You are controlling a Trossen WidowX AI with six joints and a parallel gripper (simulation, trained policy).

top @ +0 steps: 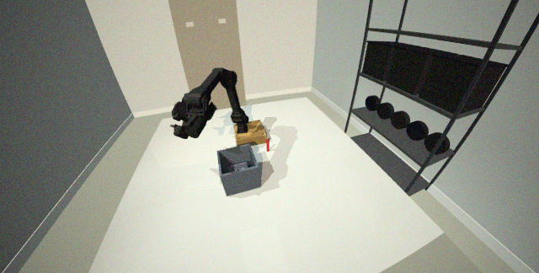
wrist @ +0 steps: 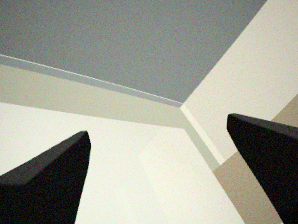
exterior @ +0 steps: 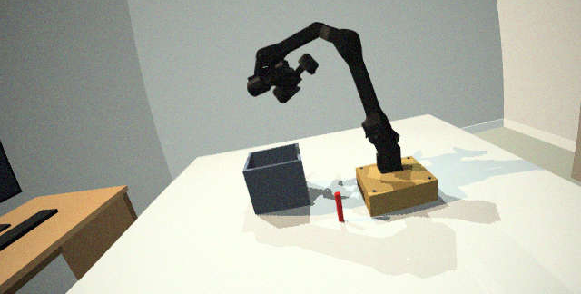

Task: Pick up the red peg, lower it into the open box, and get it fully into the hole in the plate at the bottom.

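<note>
The red peg stands upright on the white table, between the box and the arm's base in the exterior view. The open dark grey box stands a little way from it. A small part of a lighter grey piece shows inside the box in the top view; its hole cannot be made out. My gripper is open, with nothing between its fingers in the wrist view. It is high above the table, well away from the peg. The peg and box are not in the wrist view.
The arm stands on a wooden base block close to the peg and box. The white table carries them all. A black shelf rack stands to the right in the top view, and a wooden desk at the left in the exterior view.
</note>
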